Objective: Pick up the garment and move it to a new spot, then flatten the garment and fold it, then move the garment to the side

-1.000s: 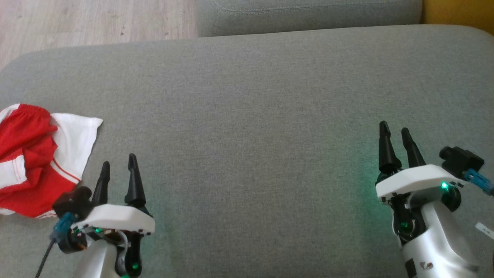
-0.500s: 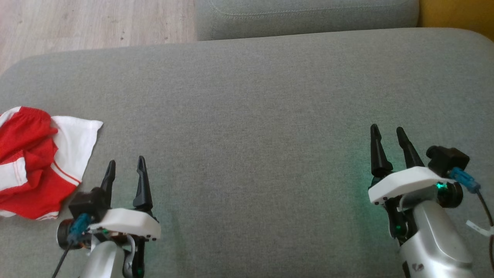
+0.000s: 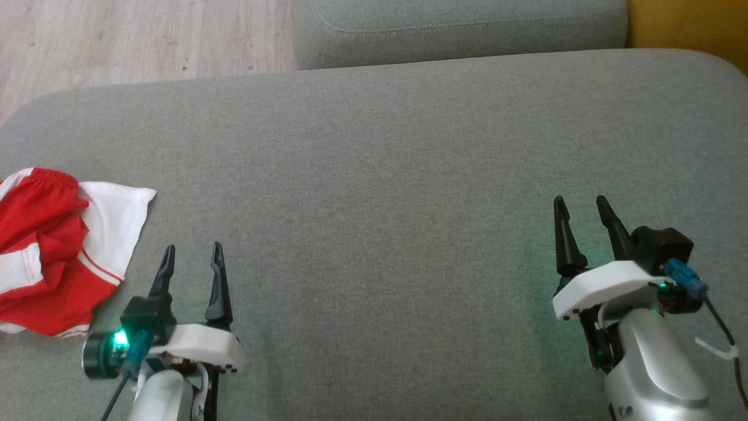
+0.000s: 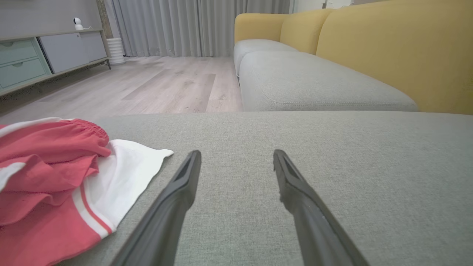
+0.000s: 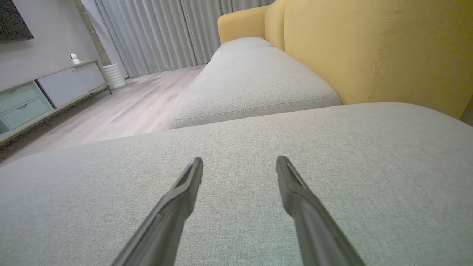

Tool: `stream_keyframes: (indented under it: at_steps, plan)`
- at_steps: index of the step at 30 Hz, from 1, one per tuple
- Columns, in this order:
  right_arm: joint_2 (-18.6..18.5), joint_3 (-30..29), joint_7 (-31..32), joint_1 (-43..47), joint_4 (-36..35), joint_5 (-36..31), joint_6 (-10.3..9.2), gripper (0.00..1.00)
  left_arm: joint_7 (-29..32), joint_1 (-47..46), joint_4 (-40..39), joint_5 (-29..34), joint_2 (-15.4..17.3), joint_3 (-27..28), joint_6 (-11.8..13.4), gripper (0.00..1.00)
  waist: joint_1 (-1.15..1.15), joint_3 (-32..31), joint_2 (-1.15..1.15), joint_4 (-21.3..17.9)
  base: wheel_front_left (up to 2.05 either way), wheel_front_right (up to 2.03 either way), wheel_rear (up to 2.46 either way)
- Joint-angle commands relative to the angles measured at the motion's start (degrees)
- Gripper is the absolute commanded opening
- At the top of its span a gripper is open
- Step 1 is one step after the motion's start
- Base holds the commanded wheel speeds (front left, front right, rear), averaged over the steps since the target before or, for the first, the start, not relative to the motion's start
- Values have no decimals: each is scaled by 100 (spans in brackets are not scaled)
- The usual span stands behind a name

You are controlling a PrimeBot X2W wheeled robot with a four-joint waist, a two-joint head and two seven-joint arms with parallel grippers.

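Note:
The garment (image 3: 55,248), red mesh shorts with white panels and stripes, lies crumpled at the far left of the grey sofa cushion (image 3: 380,164). In the left wrist view the garment (image 4: 55,184) fills the lower left. My left gripper (image 3: 194,257) stands open just right of the garment, apart from it, with nothing between its fingers (image 4: 184,181). My right gripper (image 3: 578,204) is open over bare cushion at the lower right, empty, its fingers (image 5: 292,184) pointing toward the sofa's back.
A second grey seat cushion (image 3: 461,26) lies beyond the one in front of me, with the yellow sofa back (image 5: 369,44) to the right. Wooden floor (image 3: 134,35) shows at the upper left. A low cabinet (image 4: 40,55) and curtains (image 4: 184,26) stand far off.
Both grippers have stayed almost in place, the left gripper turning more upright. The whole view has shifted down a little, so the camera moved. The garment lies as before.

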Motion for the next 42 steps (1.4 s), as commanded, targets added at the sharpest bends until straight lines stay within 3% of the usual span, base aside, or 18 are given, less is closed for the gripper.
stream_keyframes:
  at_steps: [1, 10, 22, 31, 42]
  plan:
    - [11, 147, -128, -185, -121, -206, 22, 100, -91, -137, -120, 199, 55, 236, 76, 100, 0, -3, 0, -1, 0, 0, 0]
    - [9, 187, -275, -217, -28, -627, 23, 100, -238, -123, -74, 743, -49, 456, 134, 100, 0, 19, 0, -2, 0, 0, 0]
    - [9, 291, -275, -291, -13, -564, 23, 100, -238, -157, -87, 790, -159, 659, 95, 100, 0, 161, 0, 203, 0, 0, 0]
    - [9, 555, -275, -334, -61, -539, 23, 100, -238, -168, -93, 738, -223, 833, 143, 100, 0, 323, 0, 958, 0, 0, 0]
    - [9, 1339, -275, -463, -85, -385, 23, 100, -238, -56, -237, 694, -248, 1212, 203, 100, 0, 485, 0, 1793, 0, 0, 0]
